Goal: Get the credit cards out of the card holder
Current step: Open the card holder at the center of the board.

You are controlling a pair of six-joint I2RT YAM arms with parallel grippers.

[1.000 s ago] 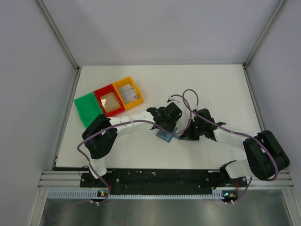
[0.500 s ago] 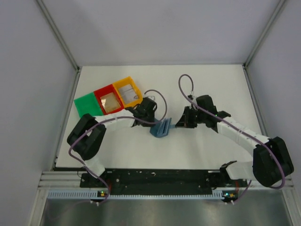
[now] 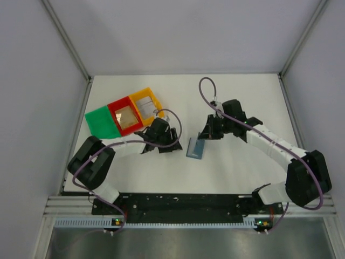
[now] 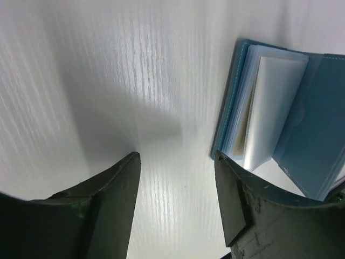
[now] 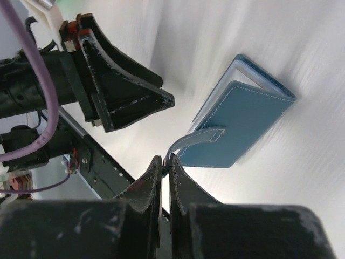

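Left gripper (image 3: 168,141) sits low over the white table (image 3: 242,97) in the top view, just left of the card holder (image 3: 195,148). That blue holder lies near the table's middle, between the two arms. The right gripper (image 3: 207,134) is at its far right corner. A green tray (image 3: 101,123), red tray (image 3: 125,116) and yellow tray (image 3: 147,106) stand in a row at the far left.

From the left wrist, the left gripper (image 4: 175,178) has its fingers spread wide with only bare table between them. The card holder (image 4: 312,124) lies just beyond one finger, covers parted and clear sleeves (image 4: 272,108) fanned out.

From the right wrist, the right gripper (image 5: 166,162) has its fingers pressed together, pinching the end of the holder's strap (image 5: 197,137). The card holder (image 5: 242,118) rests partly open on the table just beyond.
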